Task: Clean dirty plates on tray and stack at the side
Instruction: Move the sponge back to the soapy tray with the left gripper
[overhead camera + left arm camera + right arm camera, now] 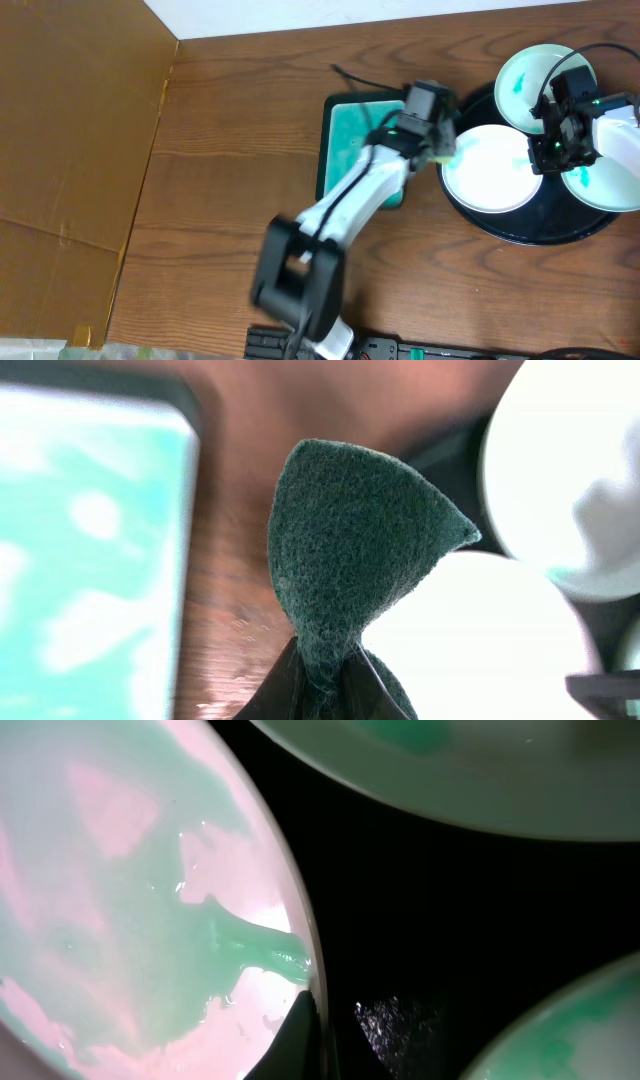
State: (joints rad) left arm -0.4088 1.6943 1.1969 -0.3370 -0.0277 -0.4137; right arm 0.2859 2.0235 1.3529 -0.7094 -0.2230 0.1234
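Three white plates (487, 168) on the one black tray (545, 228), teal smears on some. Left gripper (325, 672) clamped on one green scrub pad (350, 550) by the tray's edge; right gripper (556, 143) at a plate rim, can't tell if closed

Glossy black tray (540, 232), coarse fibrous green sponge (350, 550) (matt), wood-grain table (230, 140)

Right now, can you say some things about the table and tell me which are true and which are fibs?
1. The left gripper holds a green sponge. True.
2. The plates are stacked beside the tray. False: all three lie on the tray.
3. The tray is red. False: it is black.
4. A teal dish lies beside the tray. True.
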